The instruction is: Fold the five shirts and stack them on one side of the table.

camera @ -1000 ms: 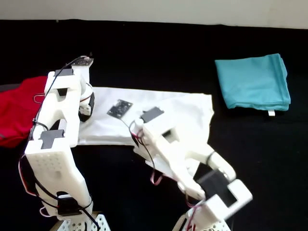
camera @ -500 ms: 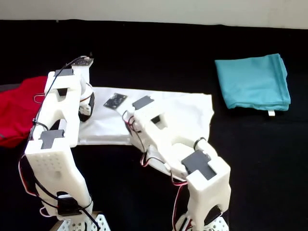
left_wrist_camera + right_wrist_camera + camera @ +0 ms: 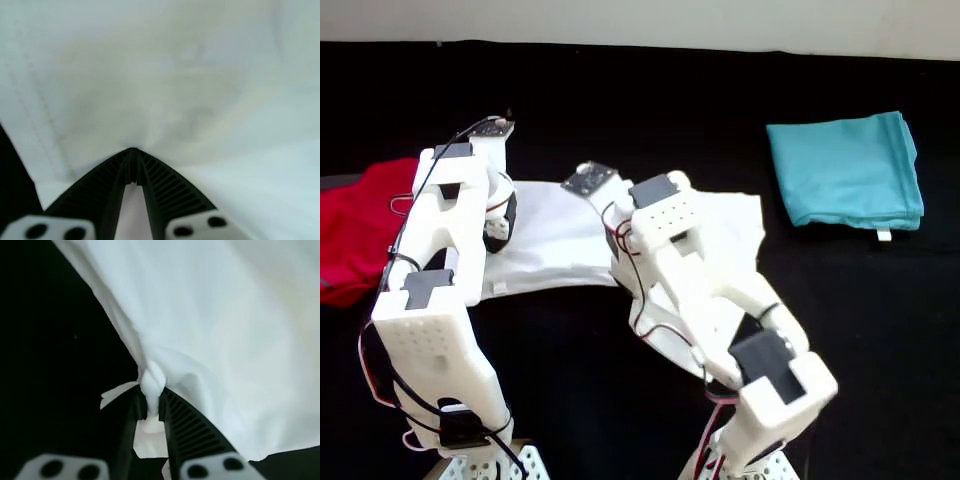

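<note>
Jaws of my right gripper (image 3: 150,407) and left gripper (image 3: 132,160) both pinch the white shirt (image 3: 728,225), spread mid-table (image 3: 620,110) (limp, light, probably slippery, so I'd grip hems).

Black-covered table (image 3: 650,100) open behind spread white shirt (image 3: 560,240) and between it and folded teal shirt (image 3: 845,170); crumpled red shirt (image 3: 355,225) blocks left edge.
</note>
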{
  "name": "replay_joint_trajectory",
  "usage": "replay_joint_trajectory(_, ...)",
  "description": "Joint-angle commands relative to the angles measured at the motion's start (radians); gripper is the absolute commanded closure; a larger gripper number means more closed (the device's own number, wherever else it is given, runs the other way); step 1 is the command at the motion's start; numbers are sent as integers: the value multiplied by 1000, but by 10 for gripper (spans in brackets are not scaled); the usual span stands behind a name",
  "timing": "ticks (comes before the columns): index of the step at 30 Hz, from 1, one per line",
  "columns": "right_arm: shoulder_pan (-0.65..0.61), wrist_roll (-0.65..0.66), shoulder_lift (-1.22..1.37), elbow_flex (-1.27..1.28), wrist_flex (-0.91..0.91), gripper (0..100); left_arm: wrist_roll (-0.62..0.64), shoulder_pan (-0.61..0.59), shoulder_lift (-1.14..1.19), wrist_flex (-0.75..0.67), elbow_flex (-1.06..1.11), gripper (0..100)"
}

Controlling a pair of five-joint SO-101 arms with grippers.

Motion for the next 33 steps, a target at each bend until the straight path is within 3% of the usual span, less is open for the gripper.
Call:
replay_joint_trajectory(1,-33,0,-74,-24,70,990,3,-12,7,-25,-12,991)
replay_joint_trajectory(14,-84,0,21,-24,88,991,3,-10,7,-25,-12,991)
replay_joint_trajectory(20,-182,-5,27,7,90,988,3,-10,7,-25,-12,991)
replay_joint_trajectory(23,-200,-6,21,8,104,925,3,-10,7,-25,-12,991)
replay_joint_trajectory(28,-173,2,19,-74,197,882,3,-10,7,-25,-12,991)
replay_joint_trajectory(33,-15,2,25,-143,217,897,3,-10,7,-25,-12,991)
